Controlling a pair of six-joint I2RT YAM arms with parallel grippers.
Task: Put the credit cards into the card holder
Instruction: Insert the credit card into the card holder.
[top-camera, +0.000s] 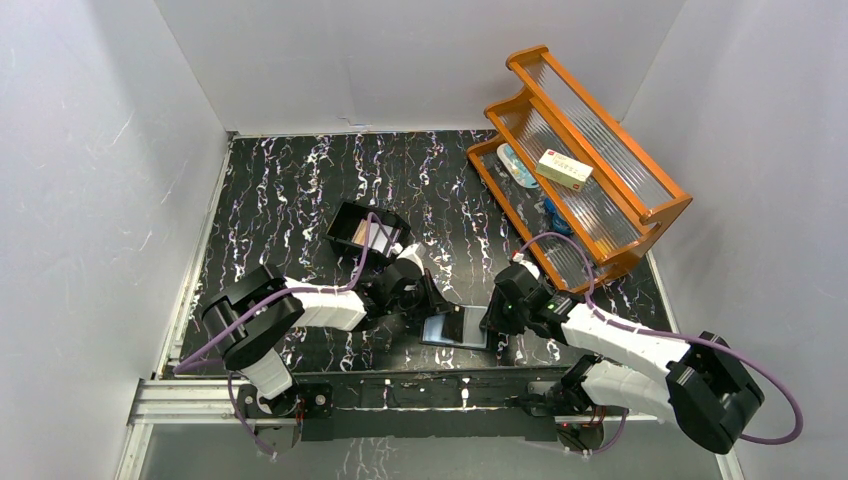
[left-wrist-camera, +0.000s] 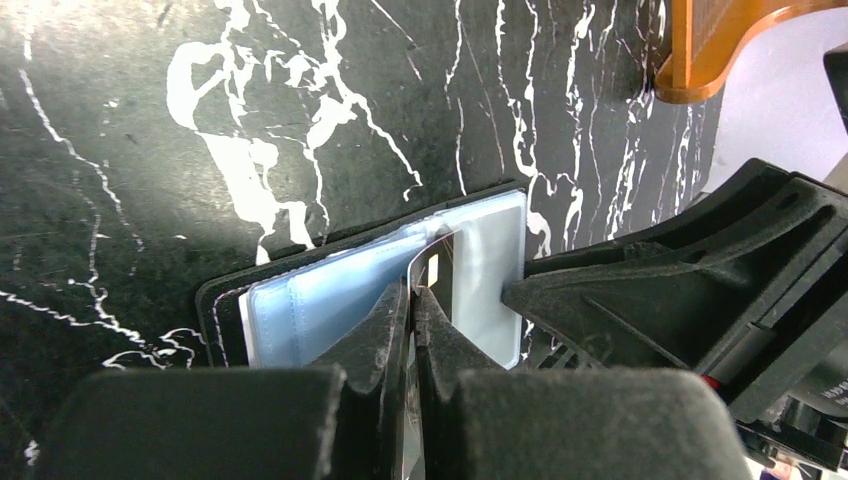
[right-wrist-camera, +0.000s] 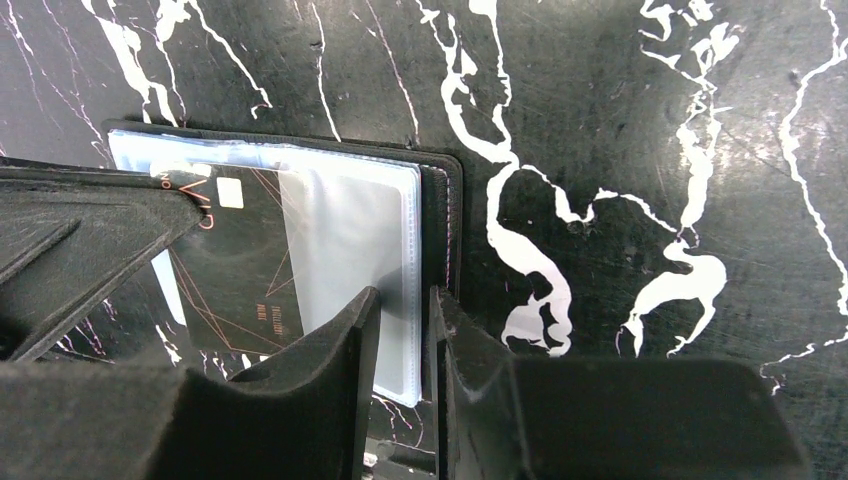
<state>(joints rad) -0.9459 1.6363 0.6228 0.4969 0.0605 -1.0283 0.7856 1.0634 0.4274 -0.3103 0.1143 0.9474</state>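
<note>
Near the front edge of the surface (top-camera: 290, 190): card holder (top-camera: 455, 328) lies open and flat, clear sleeves up, between the two arms.

Left fingers (left-wrist-camera: 385, 320) pressed together on one dark card (left-wrist-camera: 435, 275), held on edge. Its leading corner is over the sleeves at the centre fold; can't tell whether it is inside a pocket yet.

Right fingers (right-wrist-camera: 350, 330) are closed down astride the right edge of the sleeves, seemingly nipping the holder to steady it.

Risks, as I judge them:
- Card corner catches a sleeve lip rather than the mouth; the thin plastic buckles or the card skates over the top.
- Push from the left drags the holder sideways if the right-hand hold is light.
- The two sets of fingers sit very close; a steeper card angle could knock them together.
- Card twists in the pinch and jams.

Count:
- card holder: one
- card in hand: one
- loose cards (top-camera: 372, 235) in the black box (top-camera: 338, 228): more than one, number unclear
- box: one
- orange rack (top-camera: 665, 208): one, with one carton (top-camera: 563, 170)
</note>
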